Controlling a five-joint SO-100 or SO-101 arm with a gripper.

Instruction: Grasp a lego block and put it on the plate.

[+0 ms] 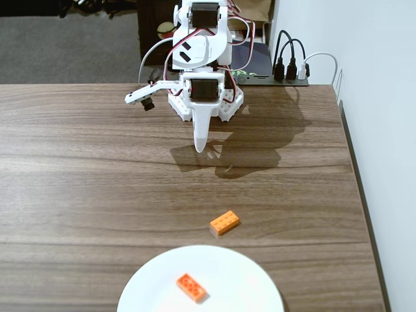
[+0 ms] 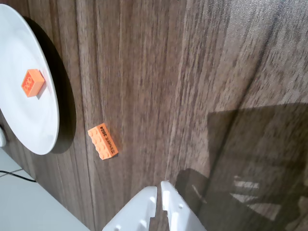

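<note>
One orange lego block (image 1: 224,222) (image 2: 102,141) lies on the wooden table, between the arm and the plate. A second orange block (image 1: 191,287) (image 2: 32,82) rests on the white plate (image 1: 227,273) (image 2: 19,43) at the front edge of the fixed view. My white gripper (image 1: 201,147) (image 2: 160,186) hangs near the arm's base at the back of the table, well away from both blocks. Its fingers are closed together with nothing between them.
The arm's base (image 1: 207,97) stands at the table's back edge. A black power strip with plugs (image 1: 289,70) sits at the back right. The table's right edge (image 1: 356,175) runs beside a white wall.
</note>
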